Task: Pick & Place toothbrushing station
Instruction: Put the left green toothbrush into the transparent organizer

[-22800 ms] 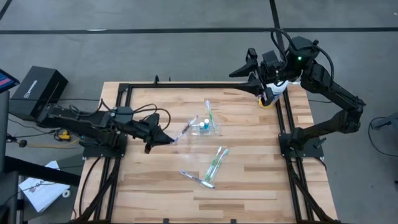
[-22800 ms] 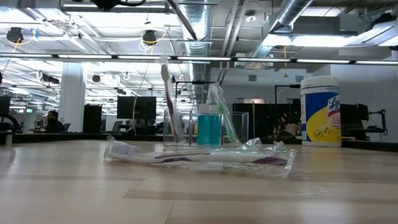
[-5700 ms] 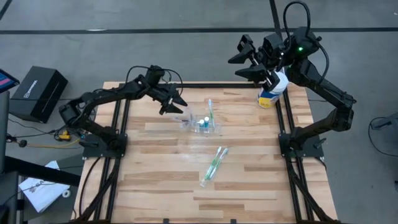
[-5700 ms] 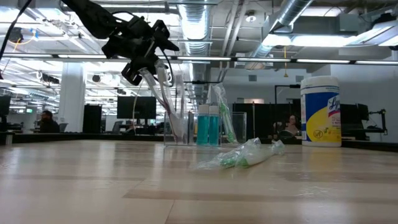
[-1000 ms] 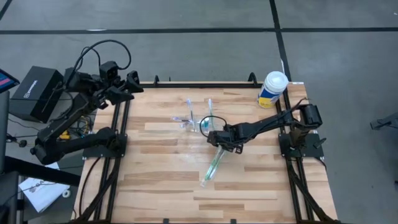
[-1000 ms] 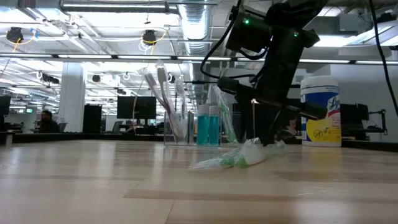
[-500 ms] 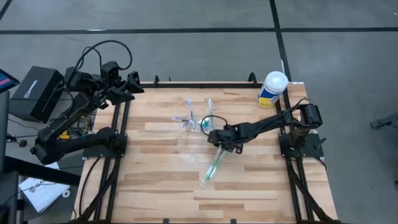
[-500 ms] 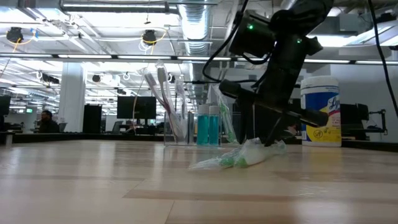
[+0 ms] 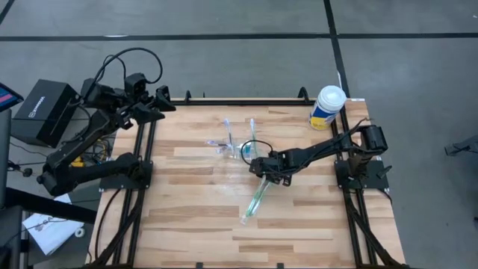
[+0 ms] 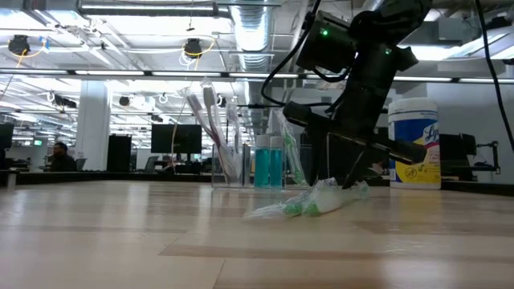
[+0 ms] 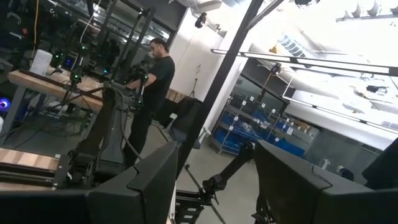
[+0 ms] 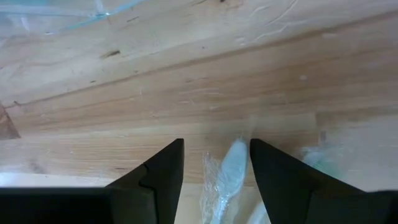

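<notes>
We judge the job mostly done: several brushes stand in the clear cup (image 10: 229, 164) beyond our right tool (image 9: 263, 173), whose fingers are apart astride the wrapped green toothbrushes (image 12: 227, 180) left on the worktop (image 9: 299, 224).

Right arm low over wrapped toothbrushes, seen across the table

The right gripper (image 10: 336, 181) reaches down, fingers apart, at the far end of the green toothbrushes (image 10: 301, 205) lying wrapped on the table (image 10: 120, 241). Behind stand the clear cup (image 10: 233, 164) holding upright brushes, two blue tubes (image 10: 270, 164), and a yellow-and-blue canister (image 10: 414, 144) off to the side.
</notes>
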